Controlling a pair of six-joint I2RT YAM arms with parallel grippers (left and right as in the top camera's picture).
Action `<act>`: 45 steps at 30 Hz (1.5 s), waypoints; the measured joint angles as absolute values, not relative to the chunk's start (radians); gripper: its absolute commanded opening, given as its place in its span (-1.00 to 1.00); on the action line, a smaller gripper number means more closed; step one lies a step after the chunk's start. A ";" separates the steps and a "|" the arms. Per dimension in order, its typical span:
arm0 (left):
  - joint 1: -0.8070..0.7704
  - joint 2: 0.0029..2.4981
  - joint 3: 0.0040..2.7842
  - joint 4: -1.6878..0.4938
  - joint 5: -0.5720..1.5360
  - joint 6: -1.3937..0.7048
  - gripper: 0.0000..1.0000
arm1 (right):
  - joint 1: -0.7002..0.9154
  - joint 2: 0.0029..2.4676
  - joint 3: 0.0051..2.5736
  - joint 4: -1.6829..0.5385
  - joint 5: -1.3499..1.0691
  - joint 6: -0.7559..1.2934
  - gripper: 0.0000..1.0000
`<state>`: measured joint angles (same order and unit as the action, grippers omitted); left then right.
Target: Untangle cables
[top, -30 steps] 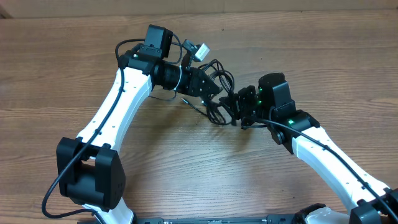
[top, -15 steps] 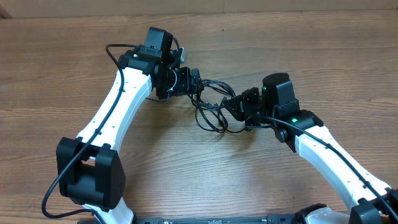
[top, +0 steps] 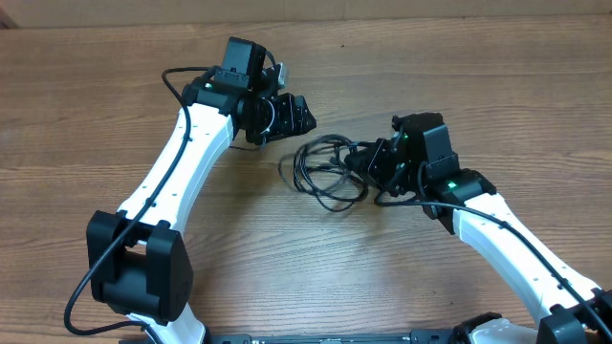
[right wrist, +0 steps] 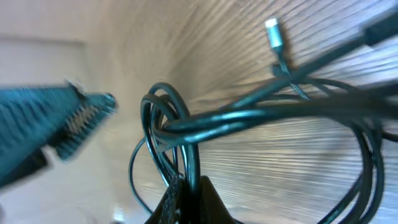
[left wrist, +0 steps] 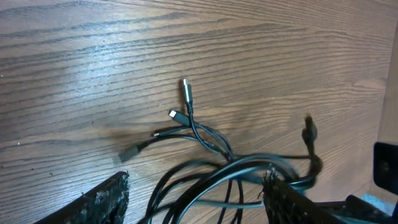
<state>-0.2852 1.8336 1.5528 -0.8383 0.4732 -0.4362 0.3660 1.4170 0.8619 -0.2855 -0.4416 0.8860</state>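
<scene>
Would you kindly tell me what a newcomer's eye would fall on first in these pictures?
First, the black cables, a loose tangle of loops in the middle of the wooden table. The right gripper grips one side of the tangle, while the left gripper hovers apart from it, jaws open. The left wrist view shows several small plug ends fanned out on the wood.

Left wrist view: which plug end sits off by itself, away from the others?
The dark plug at the right, rising alone from the cables. The other four, including the silver-tipped plug, fan out together on the left.
</scene>
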 measured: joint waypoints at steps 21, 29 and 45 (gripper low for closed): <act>-0.270 1.834 1.553 -1.168 0.517 -0.297 -0.04 | 0.435 1.510 0.844 -0.303 -0.309 0.531 -0.92; -0.395 1.834 1.553 -1.150 0.523 -0.312 -0.18 | 0.434 1.510 0.957 -0.342 -0.370 0.531 -0.92; -0.411 1.834 1.553 -1.153 0.331 -0.554 -0.24 | 0.434 1.510 1.035 -0.413 -0.403 0.530 -0.92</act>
<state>-0.4110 1.8336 1.5528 -1.1526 0.3305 -0.5537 0.4343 1.5101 1.0351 -0.4129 -0.4030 0.5304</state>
